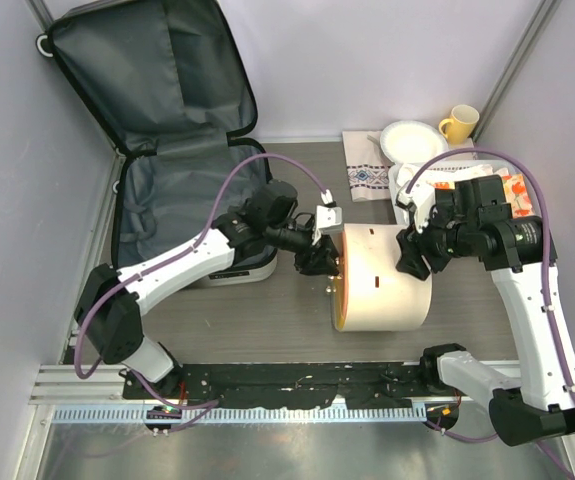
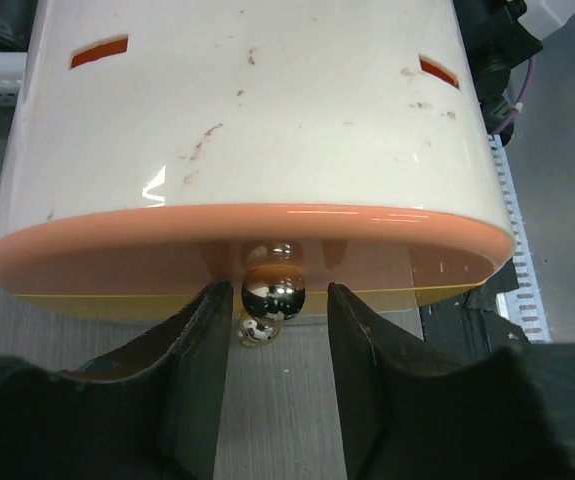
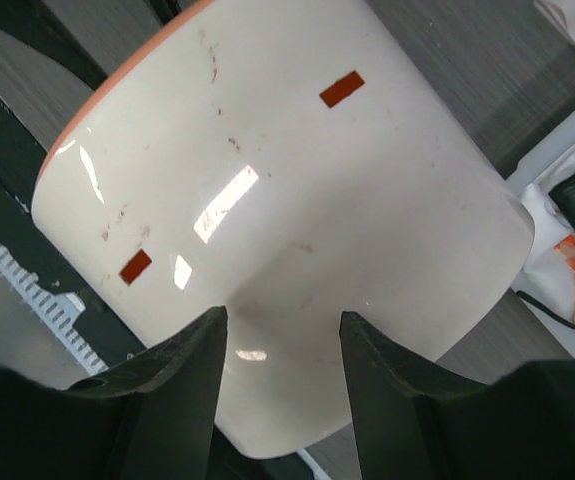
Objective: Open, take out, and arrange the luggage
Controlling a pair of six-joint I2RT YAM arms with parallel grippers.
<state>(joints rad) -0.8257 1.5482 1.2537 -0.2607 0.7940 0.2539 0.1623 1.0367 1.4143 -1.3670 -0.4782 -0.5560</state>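
Where it gapes open, the luggage (image 1: 162, 150) shows dark, seemingly creased lining.

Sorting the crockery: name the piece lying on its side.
None: the big cream thing is an upright drawer cabinet, knobs facing the suitcase; the white bowl and yellow mug stand upright.

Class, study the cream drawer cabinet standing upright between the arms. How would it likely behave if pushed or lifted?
The cream drawer cabinet stands on its base, so it would probably slide. Its glossy wall looks rigid and likely slippery. The small shiny knob probably offers a poor hold.
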